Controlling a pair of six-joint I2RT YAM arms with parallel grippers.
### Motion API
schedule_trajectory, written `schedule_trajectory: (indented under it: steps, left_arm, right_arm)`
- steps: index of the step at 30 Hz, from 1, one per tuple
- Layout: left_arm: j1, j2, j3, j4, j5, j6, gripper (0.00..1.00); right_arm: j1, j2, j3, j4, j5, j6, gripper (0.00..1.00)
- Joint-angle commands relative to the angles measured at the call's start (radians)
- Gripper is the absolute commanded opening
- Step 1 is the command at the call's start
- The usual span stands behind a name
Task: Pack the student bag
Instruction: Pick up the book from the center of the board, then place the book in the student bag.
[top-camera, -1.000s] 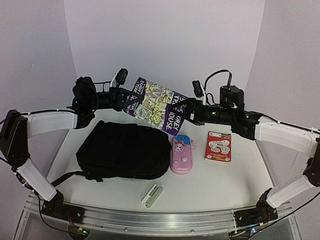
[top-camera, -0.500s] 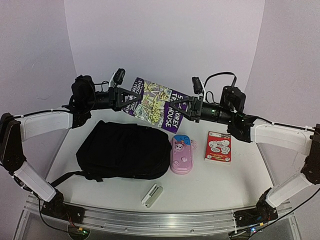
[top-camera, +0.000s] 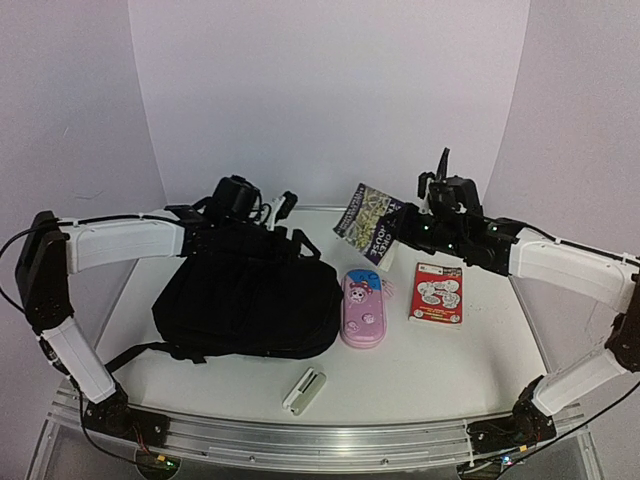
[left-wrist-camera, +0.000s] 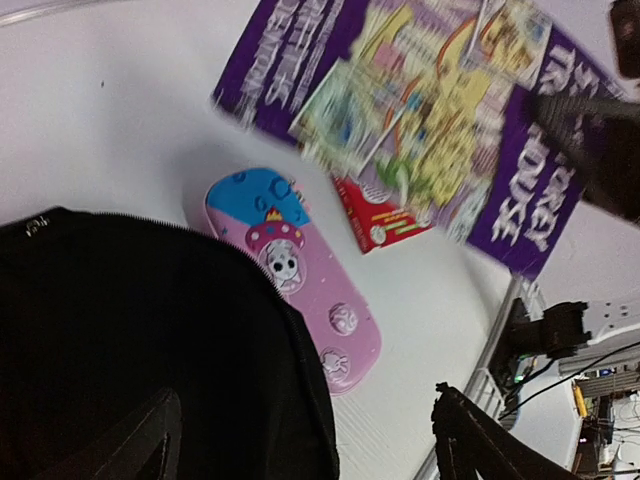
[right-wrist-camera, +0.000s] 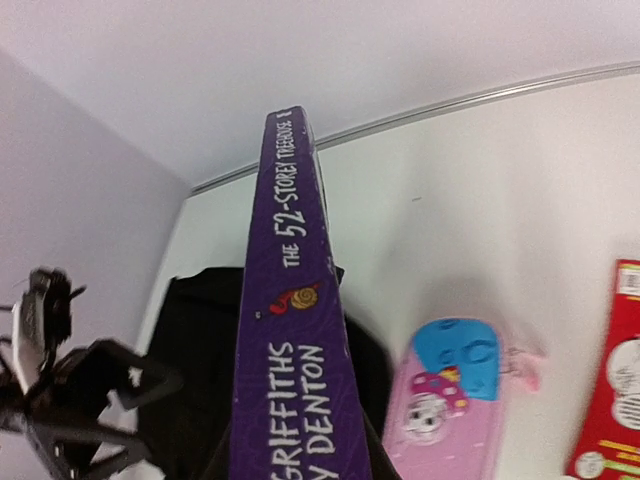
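The right gripper (top-camera: 400, 228) clamps the purple book (top-camera: 366, 212) aloft; the left gripper (left-wrist-camera: 305, 400) hangs, fingers apart, over the student bag (top-camera: 245, 300).

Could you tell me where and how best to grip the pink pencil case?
Probably from straight above, closing across its narrow width near the middle: the pink pencil case lies flat, long axis running near to far. The student bag crowds its left flank, leaving little room there.

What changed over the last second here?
The left gripper let go of the purple paperback book and dropped back towards the large black fabric backpack. The right gripper, now shut on the book, carries it alone, swung right and edge-on. Backpack, pink pencil case and red booklet stayed put.
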Motion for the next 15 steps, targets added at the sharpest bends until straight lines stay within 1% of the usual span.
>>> schedule_trajectory:
  steps: [1,5,7,8,11,13,15]
  left_arm:
    - [-0.096,0.141,0.131,-0.192,-0.185,0.089,0.90]
    - [-0.150,0.247,0.214,-0.252,-0.209,0.114,0.91]
    - [-0.169,0.284,0.237,-0.269,-0.221,0.123,0.89]
    - [-0.179,0.302,0.253,-0.285,-0.241,0.129,0.86]
    - [-0.202,0.342,0.298,-0.350,-0.328,0.139,0.57]
    - [-0.210,0.345,0.304,-0.367,-0.372,0.139,0.42]
    - [-0.211,0.334,0.296,-0.366,-0.390,0.137,0.33]
  right_arm:
    - [-0.003,-0.068,0.072,-0.103,0.290,-0.052,0.00]
    - [-0.003,-0.089,0.053,-0.119,0.310,-0.050,0.00]
    - [-0.003,-0.095,0.045,-0.124,0.312,-0.044,0.00]
    - [-0.003,-0.098,0.042,-0.126,0.313,-0.041,0.00]
    - [-0.004,-0.104,0.038,-0.130,0.311,-0.036,0.00]
    - [-0.002,-0.107,0.037,-0.133,0.308,-0.037,0.00]
    - [-0.002,-0.111,0.037,-0.136,0.305,-0.038,0.00]
